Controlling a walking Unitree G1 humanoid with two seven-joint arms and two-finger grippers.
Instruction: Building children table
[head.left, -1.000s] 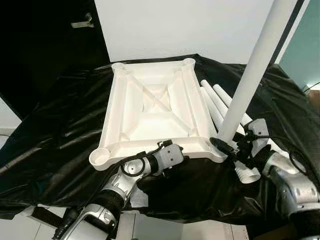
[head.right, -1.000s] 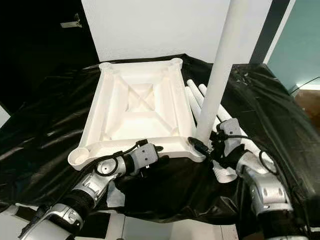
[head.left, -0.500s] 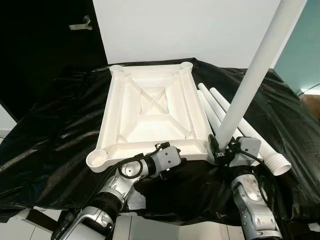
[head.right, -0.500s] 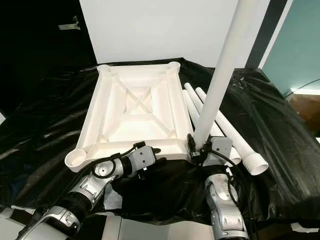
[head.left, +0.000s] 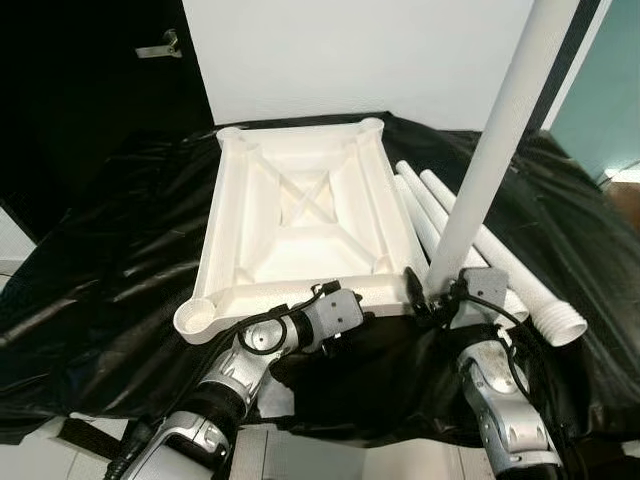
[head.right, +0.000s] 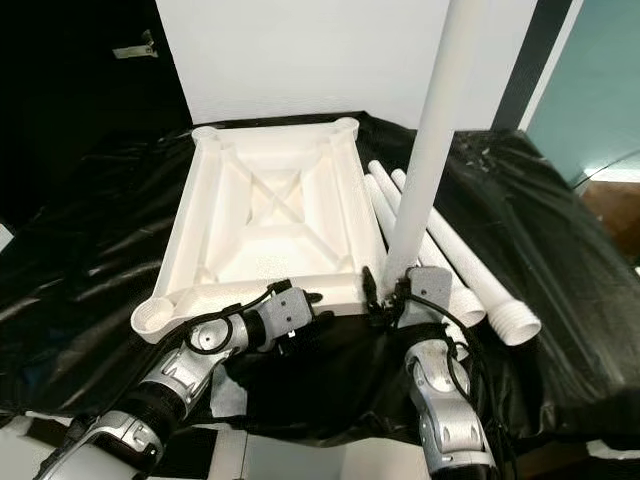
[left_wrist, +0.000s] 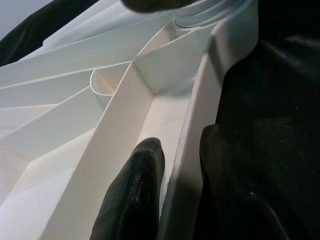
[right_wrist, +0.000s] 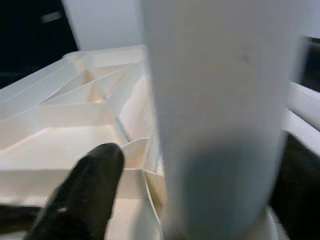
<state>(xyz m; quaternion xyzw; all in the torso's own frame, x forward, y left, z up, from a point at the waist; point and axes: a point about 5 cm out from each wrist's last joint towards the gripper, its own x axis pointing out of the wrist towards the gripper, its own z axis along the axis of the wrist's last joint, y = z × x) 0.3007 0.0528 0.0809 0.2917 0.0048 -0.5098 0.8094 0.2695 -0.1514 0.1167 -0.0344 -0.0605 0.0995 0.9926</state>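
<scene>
Right end effector open around leg, which I'd swung more upright in the corner socket | left end effector clamped table frame rim.

Black sheet; tabletop; legs

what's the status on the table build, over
Left gripper clamped on tabletop near rim. Right gripper open around upright leg at near right corner socket. Three spare legs beside tabletop on black sheet, nothing blocking.
</scene>
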